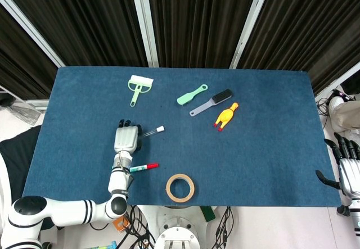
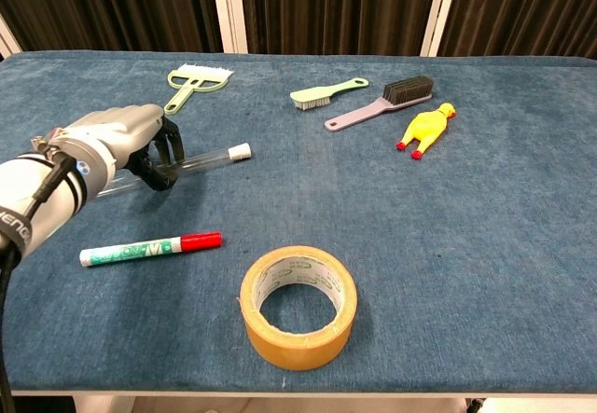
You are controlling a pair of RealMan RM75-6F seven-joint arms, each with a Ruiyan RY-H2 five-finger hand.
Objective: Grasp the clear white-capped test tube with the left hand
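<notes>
Two white posts (image 1: 143, 21) (dark curtains (image 1: 191, 18)) behind table (image 1: 270, 148).

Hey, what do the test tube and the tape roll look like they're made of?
Test tube: clear glass or hard plastic, glossy; the cloth shows through it. Its white cap looks like matte plastic. Tape roll: tan, slightly shiny wound film on what seems a cardboard core with green print.

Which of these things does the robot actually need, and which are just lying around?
Needed: test tube; left hand.

Lying about: marker; tape roll; rubber chicken; green brush; black brush; scraper.
</notes>
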